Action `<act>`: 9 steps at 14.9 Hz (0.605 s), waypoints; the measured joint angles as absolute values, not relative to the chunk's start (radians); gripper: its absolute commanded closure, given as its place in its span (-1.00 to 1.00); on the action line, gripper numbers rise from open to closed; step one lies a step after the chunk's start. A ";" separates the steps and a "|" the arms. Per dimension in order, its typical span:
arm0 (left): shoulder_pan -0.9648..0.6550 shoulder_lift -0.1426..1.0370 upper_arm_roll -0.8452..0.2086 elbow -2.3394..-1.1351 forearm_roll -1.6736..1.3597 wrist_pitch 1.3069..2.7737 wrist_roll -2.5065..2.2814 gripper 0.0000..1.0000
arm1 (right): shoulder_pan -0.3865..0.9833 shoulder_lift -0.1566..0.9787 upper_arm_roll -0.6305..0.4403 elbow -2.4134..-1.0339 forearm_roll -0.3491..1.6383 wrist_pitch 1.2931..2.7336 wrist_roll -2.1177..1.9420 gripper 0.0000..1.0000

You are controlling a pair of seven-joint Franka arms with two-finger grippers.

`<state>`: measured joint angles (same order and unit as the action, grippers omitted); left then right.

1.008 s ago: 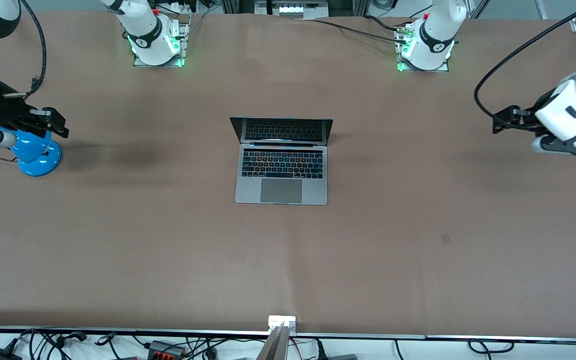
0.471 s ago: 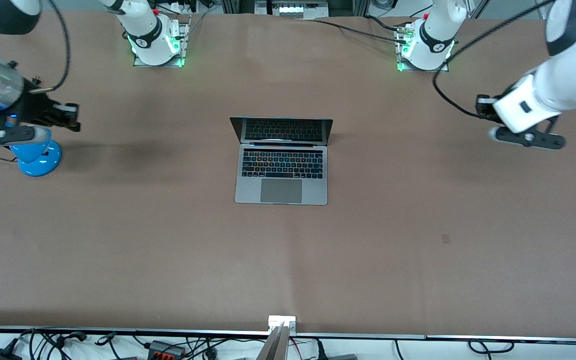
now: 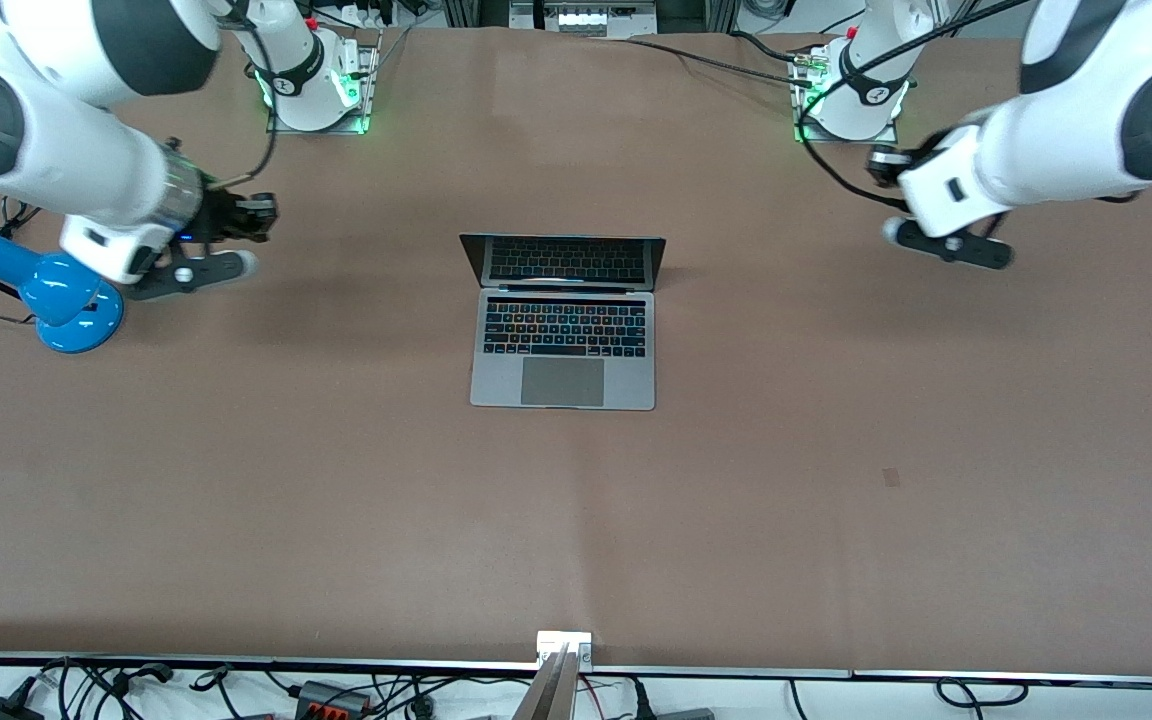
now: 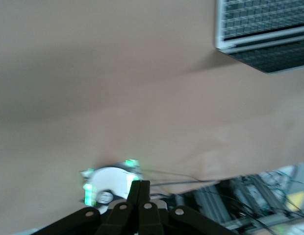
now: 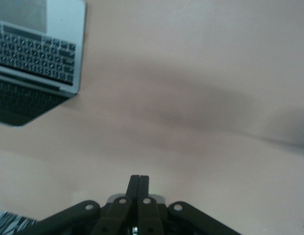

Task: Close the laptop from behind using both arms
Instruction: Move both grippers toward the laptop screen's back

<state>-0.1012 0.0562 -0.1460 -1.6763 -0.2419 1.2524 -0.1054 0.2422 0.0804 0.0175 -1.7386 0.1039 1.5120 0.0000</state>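
Just swung both arms in from the table ends and pinched the left gripper (image 4: 140,188) and right gripper (image 5: 139,183) fully shut on nothing, so I can push the lid of the laptop (image 3: 564,322), still open mid-table between them.

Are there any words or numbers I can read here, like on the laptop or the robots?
None can be read.
Laptop keys: lit marks, too small to read.
Arm bases: a dark band with a small white mark, too small to read.
Blue desk lamp: no writing shows.
Wrist views: blurred, no writing shows.
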 measured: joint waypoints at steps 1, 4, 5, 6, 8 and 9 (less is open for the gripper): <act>-0.102 0.057 -0.171 -1.686 -0.268 1.264 -0.151 0.98 | 0.258 0.087 0.018 -1.747 0.122 1.511 0.000 1.00; -0.106 0.057 -0.283 -1.722 -0.282 1.376 -0.271 0.98 | 0.325 0.102 0.019 -1.764 0.150 1.507 0.014 1.00; -0.107 0.058 -0.318 -1.738 -0.282 1.415 -0.292 0.98 | 0.355 0.104 0.019 -1.772 0.164 1.507 0.042 1.00; -0.108 0.057 -0.349 -1.755 -0.282 1.447 -0.308 0.98 | 0.392 0.108 0.020 -1.780 0.183 1.509 0.079 1.00; -0.109 0.054 -0.400 -1.798 -0.286 1.509 -0.326 0.98 | 0.468 0.121 0.021 -1.790 0.217 1.539 0.163 1.00; -0.109 0.047 -0.427 -1.829 -0.296 1.547 -0.340 0.98 | 0.499 0.133 0.022 -1.795 0.240 1.565 0.199 1.00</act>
